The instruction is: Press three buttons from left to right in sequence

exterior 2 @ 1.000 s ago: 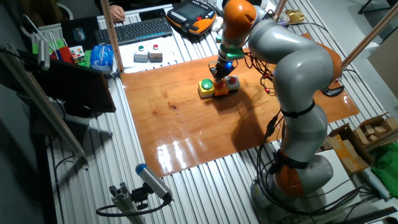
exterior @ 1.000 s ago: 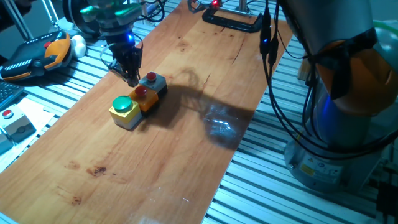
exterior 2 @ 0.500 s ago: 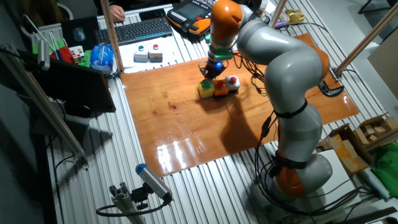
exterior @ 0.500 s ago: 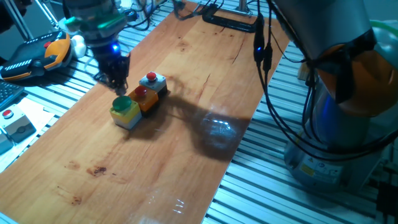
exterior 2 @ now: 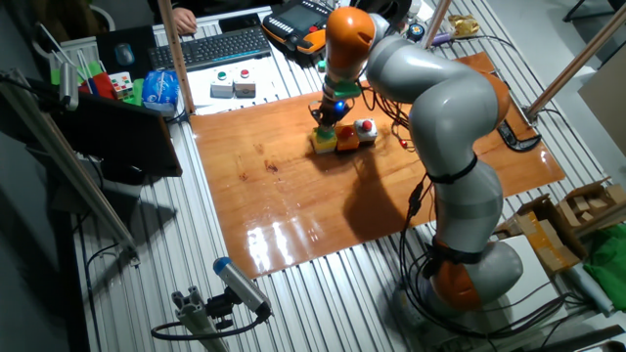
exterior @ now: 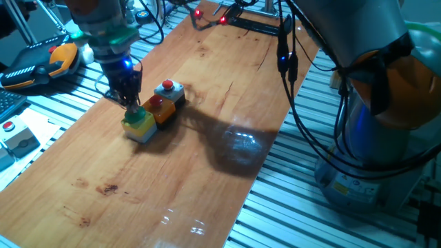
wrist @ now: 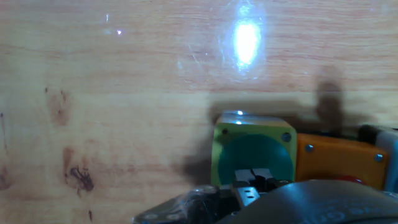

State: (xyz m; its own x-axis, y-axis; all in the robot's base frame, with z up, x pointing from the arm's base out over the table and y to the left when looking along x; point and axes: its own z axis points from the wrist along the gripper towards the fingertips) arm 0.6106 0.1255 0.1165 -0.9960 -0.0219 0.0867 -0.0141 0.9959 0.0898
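Orange and grey button boxes stand beside closed gripper (exterior: pixel 131 105) on green button (wrist: pixel 254 155)

The surface (exterior: pixel 207 89) is warm orange-brown wood with darker grain streaks and small dark knots, and carries white glare spots. On it, the first button box (exterior: pixel 140 127) is yellow with a green dome (wrist: pixel 255 158) on top. The middle box (exterior: pixel 164 113) is orange with a red dome (exterior: pixel 156 102). The third box (exterior: pixel 175 93) is grey with a red dome (exterior: pixel 166 85). The hand (exterior: pixel 129 102) is black, with a blue light glowing just above it. The arm (exterior 2: pixel 430 88) is silver-grey with orange joints. The frame around the surface is ribbed silver metal.
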